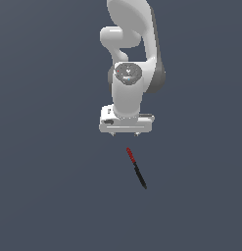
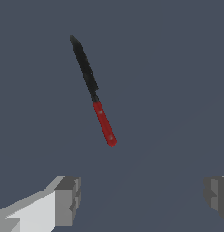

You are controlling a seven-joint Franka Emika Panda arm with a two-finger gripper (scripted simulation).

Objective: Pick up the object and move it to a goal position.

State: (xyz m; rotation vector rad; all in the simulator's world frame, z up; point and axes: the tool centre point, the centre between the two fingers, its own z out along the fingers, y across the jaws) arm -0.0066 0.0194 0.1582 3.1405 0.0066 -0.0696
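Two grey fingertips [image 2: 68, 201] fill the near edge of the wrist view, one at each side, spread wide with bare floor between them. Gripper [image 2: 143, 197] fully parted, holding nothing.

Beyond the fingers lies the knife [image 2: 95, 93], flat on the dark blue-grey floor [image 2: 177, 68]. Red handle [image 2: 104, 123] points toward the gripper; black tapered blade [image 2: 84, 65] points away. Blade is the longer part. Two small pale dots show on the handle, possibly rivets; too small to be sure. Knife sits at a slant to the line between the fingers, not square to it, and apart from both.

From the exterior view: white Panda arm [image 1: 130, 59] hangs roughly vertical, hand [image 1: 126, 125] pointing down. Fingers barely visible under the hand in this view, so the spread cannot be judged here. Knife [image 1: 136, 167] lies below the hand in the picture, clear of it, not touching. Red end nearer the hand, black tip running down toward the exterior view's right. Whole knife looks shorter than the hand is wide.
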